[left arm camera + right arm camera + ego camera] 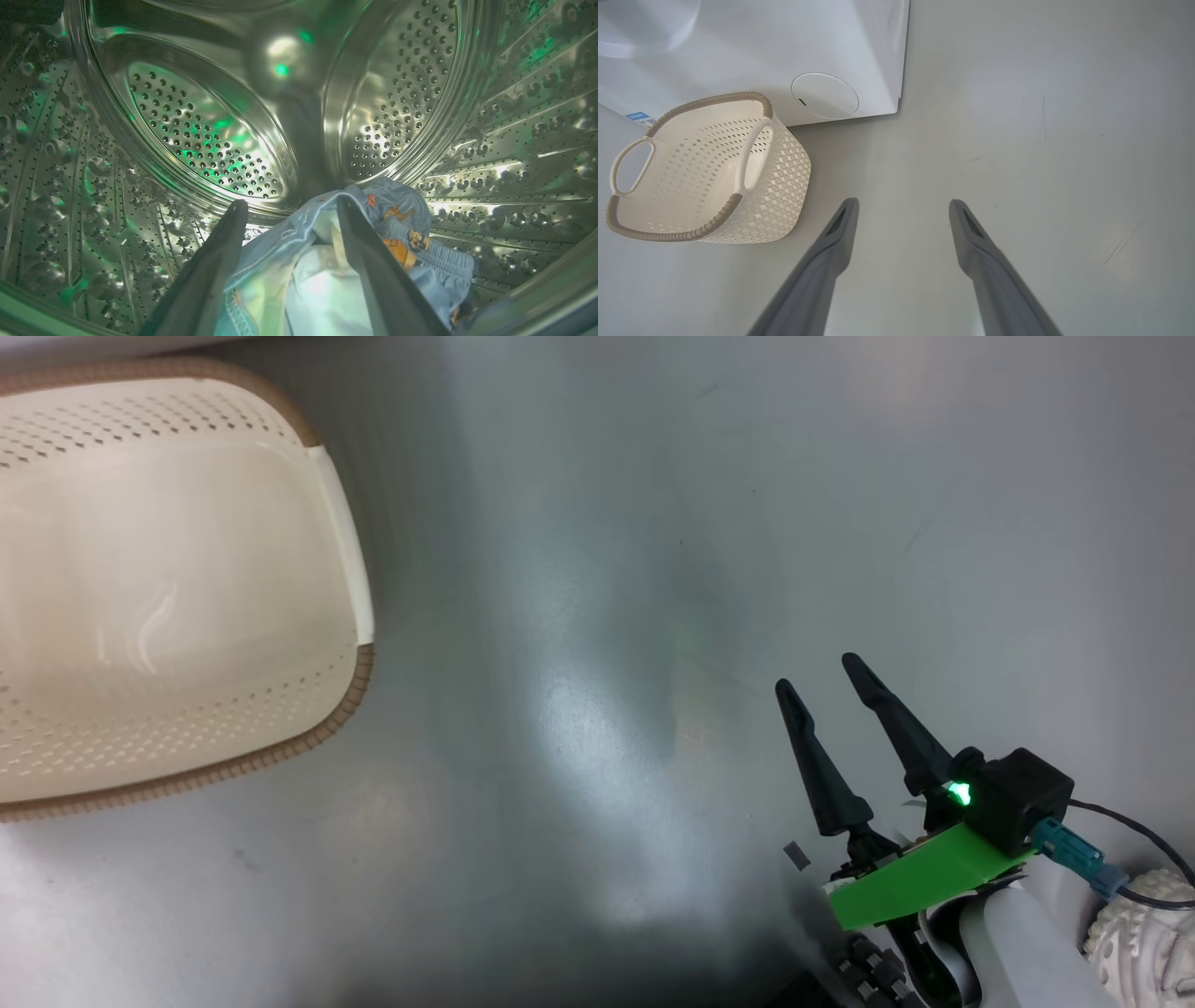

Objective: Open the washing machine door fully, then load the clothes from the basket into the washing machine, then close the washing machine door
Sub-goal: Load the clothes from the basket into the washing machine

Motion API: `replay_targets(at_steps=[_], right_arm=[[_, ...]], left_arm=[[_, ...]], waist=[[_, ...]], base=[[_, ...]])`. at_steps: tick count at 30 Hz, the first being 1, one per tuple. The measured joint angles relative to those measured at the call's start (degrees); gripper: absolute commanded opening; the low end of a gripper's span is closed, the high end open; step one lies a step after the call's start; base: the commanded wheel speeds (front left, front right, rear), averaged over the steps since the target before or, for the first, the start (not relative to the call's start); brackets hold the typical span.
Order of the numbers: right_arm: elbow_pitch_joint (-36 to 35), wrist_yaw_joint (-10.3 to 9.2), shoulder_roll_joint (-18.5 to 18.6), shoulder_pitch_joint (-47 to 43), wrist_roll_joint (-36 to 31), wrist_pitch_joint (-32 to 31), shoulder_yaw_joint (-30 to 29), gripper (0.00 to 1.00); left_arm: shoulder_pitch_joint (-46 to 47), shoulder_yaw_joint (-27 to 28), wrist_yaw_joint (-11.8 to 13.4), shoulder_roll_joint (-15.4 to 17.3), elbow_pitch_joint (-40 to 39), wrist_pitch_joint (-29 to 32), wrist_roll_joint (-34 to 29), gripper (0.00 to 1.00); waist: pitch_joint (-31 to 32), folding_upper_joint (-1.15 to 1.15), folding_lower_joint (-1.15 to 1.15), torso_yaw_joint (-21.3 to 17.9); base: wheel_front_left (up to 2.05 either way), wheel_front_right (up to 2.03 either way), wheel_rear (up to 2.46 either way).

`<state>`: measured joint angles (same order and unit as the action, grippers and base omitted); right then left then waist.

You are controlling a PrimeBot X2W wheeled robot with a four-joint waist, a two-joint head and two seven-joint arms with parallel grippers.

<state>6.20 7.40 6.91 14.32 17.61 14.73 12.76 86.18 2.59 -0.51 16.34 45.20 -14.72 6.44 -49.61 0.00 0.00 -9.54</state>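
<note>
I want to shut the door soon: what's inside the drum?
Light-blue clothes with orange prints lie low in the drum, between the open fingers of the left gripper. Anything under the pile is covered.

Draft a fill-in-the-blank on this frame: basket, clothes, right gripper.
1. The basket beside the washing machine is ____.
2. The clothes lie in the machine's steel ____.
3. The right gripper, over the floor, is ____.
Missing words: empty; drum; open.
</note>
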Motion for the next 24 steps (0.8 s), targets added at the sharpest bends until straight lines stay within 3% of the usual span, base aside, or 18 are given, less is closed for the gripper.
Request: replay_targets(at_steps=[17,24], right_arm=[[1.63,0.0,0.63,1.43,0.22,0.0,-1.26,1.0],[2.35,0.0,0.65,1.35,0.22,0.0,-2.07,1.0]], left_arm=[[-11.87,0.51,-0.08,-7.3,-5.08,0.01,0.19,1.0],[-18.37,0.45,-2.01,-10.07,-7.56,0.0,1.01,1.0]], waist=[[7.25,0.0,0.0,3.99],[10.87,0.0,0.0,5.84]], base=[[0.0,0.0,0.0],[0.0,0.0,0.0]])
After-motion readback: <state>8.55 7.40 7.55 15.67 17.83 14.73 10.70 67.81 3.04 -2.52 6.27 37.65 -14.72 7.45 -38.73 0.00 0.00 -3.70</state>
